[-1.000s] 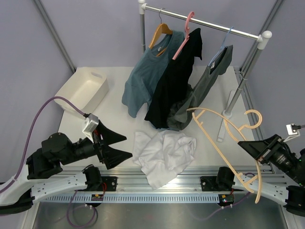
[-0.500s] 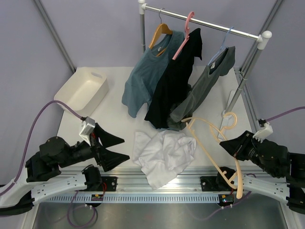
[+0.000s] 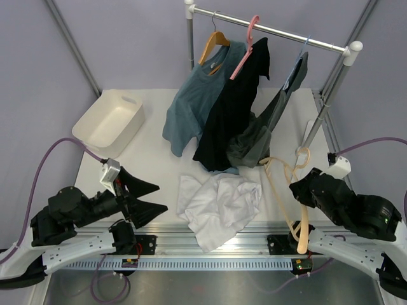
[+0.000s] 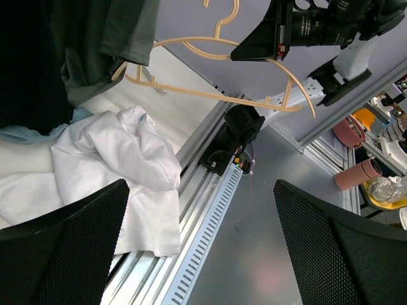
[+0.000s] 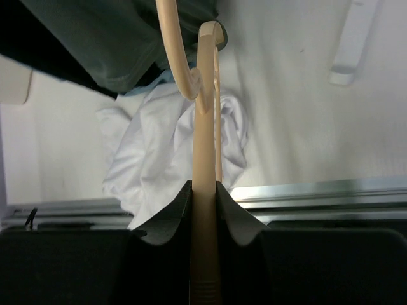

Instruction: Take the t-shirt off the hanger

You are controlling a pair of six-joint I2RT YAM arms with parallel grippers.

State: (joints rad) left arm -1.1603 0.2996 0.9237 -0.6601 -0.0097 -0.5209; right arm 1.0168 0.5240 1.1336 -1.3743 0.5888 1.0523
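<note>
Tabletop scene viewed from above and from both wrist cameras. Plain white short-sleeved cloth t-shirt [image 3: 219, 206] already off its hanger, crumpled in a loose heap on the white table [image 3: 152, 159] near the front edge, between the two arms, with one fold draped over the ribbed aluminium rail [image 3: 210, 246] in front. Thin pale peach clothes hanger [image 5: 203, 140] with curved hook and rounded shoulders, bare of cloth, lifted clear of the table just to the right of the heap, hook toward the far side. Both dark fingers of the right gripper [image 5: 203, 190] pressed against one limb of the peach hanger, pinching it firmly, as seen most clearly in the right wrist view. Fingers of the left gripper [image 3: 160, 197] spread wide with nothing between them, held above the near-left part of the table, tips aimed toward the white heap and apart from it. Behind, a metal garment rail [image 3: 273, 30] on upright posts, carrying a blue-grey t-shirt [image 3: 187, 108] on an orange-brown wooden hanger [image 3: 213, 44], a black shirt [image 3: 232, 114] on a pink hanger [image 3: 248, 44], and a dark grey shirt [image 3: 267, 124] furthest right. Hem of the dark grey shirt close to the far shoulder of the peach hanger; contact not determinable. White rectangular plastic tub [image 3: 111, 121] at the far left of the table, well apart from the heap.
</note>
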